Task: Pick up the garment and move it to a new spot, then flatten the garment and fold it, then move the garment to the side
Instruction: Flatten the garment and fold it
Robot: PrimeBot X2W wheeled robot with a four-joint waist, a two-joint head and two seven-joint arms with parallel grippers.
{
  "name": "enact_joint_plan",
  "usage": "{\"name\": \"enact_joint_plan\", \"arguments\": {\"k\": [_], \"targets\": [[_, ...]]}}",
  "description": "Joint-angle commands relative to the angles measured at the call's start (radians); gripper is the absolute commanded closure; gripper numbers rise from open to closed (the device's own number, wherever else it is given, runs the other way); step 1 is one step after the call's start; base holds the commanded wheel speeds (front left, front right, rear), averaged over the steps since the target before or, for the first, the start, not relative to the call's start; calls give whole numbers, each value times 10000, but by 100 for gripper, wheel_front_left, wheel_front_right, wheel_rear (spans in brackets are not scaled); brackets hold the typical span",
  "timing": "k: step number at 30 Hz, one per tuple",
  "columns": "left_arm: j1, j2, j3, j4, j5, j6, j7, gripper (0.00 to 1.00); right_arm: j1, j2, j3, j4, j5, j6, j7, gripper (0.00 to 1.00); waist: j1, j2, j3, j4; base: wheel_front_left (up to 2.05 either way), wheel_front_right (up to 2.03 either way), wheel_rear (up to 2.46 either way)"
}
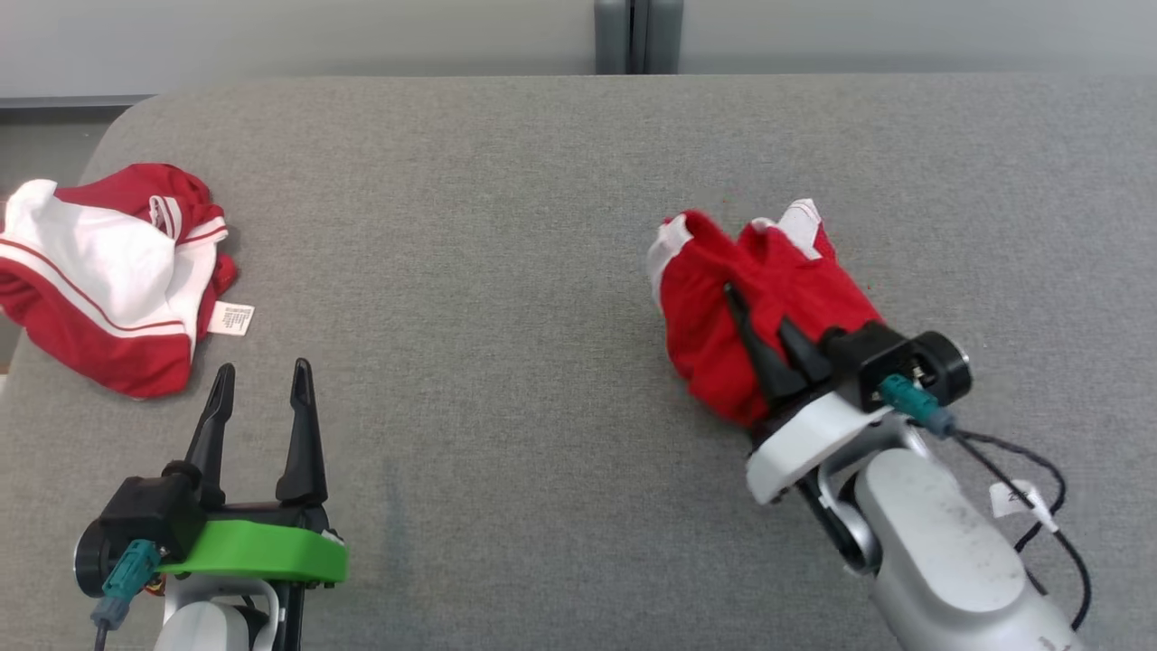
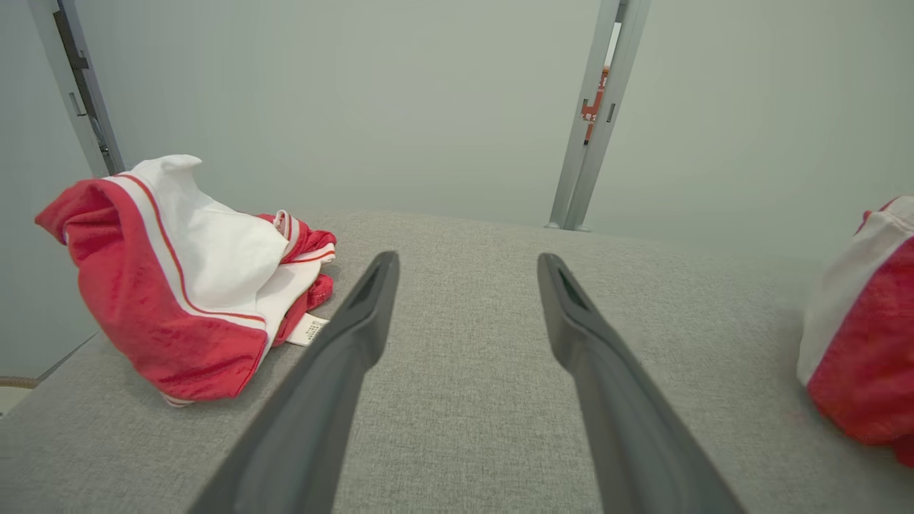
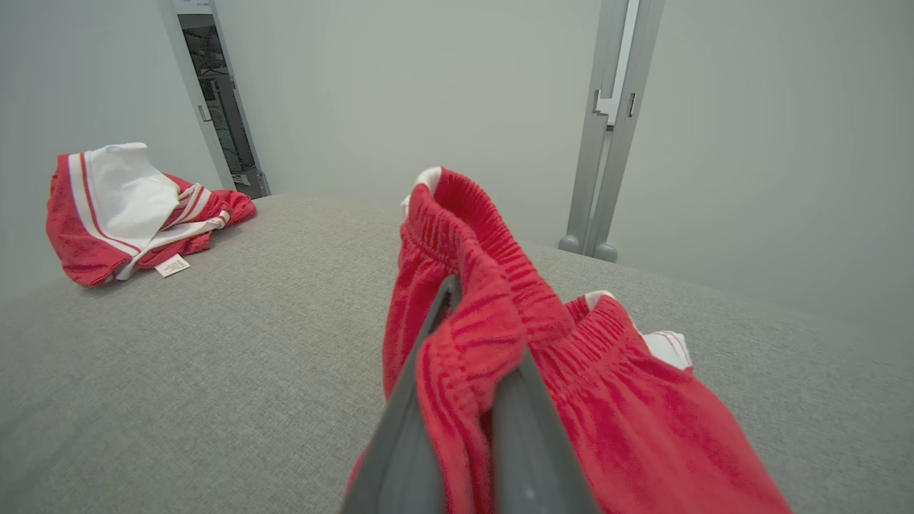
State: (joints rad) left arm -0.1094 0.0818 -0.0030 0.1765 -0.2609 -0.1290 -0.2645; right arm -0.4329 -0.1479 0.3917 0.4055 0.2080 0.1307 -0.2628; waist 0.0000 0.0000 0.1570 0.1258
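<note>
1. Right gripper: the jaws are closed on the garment. The right wrist view shows a fold of the elastic waistband pinched between the two fingers.
2. Garment: red with white trim, bunched and held up by the right gripper. It sits right of the middle, roughly halfway between the far and near edges. The pinched part is held up off the surface; whether all of it is lifted clear cannot be told.
3. Left gripper: the jaws are wide apart and hold nothing. It sits low near the near left corner, with its fingers pointing toward the far edge.
4. Second garment: red and white, crumpled at the left edge with its label showing. It is well apart from the right gripper.
5. Progress, as judged: early. The grasp is made and the lift has begun, but the carry to a new spot is not yet done.
6. Outstanding: flattening, folding and moving the garment to the side. The cloth is crumpled and no fold is laid.
7. Note: with a single pinch at the waistband, the garment will likely hang bunched. Spreading it probably calls for the left gripper as well.
</note>
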Motion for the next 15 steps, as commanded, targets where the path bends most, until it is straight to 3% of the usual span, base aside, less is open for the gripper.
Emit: {"name": "enact_joint_plan", "arguments": {"k": [1,7,8,9,10,15], "targets": [[84,-14,-13,34,-68,-28,4,0,158,110,262,139,-52,3,-29,100,0,0,-31,213,0,0,0],[79,-53,-66,82,-111,-28,4,0,306,767,1483,843,294,3,-30,100,0,0,2,580,0,0,0],[70,-53,-85,104,-122,-28,4,0,342,823,1726,1016,364,3,-28,58,0,0,-7,630,0,0,0],[65,-53,-103,119,-121,-28,4,0,347,866,1936,1090,449,2,-30,8,0,0,-21,667,0,0,0],[62,-56,-104,125,-112,-28,3,0,321,902,2103,1139,573,2,-30,0,0,0,-35,696,0,0,0],[165,-41,33,109,-72,-28,4,0,128,939,2047,785,724,3,-29,0,0,0,-127,594,0,0,0]]}}
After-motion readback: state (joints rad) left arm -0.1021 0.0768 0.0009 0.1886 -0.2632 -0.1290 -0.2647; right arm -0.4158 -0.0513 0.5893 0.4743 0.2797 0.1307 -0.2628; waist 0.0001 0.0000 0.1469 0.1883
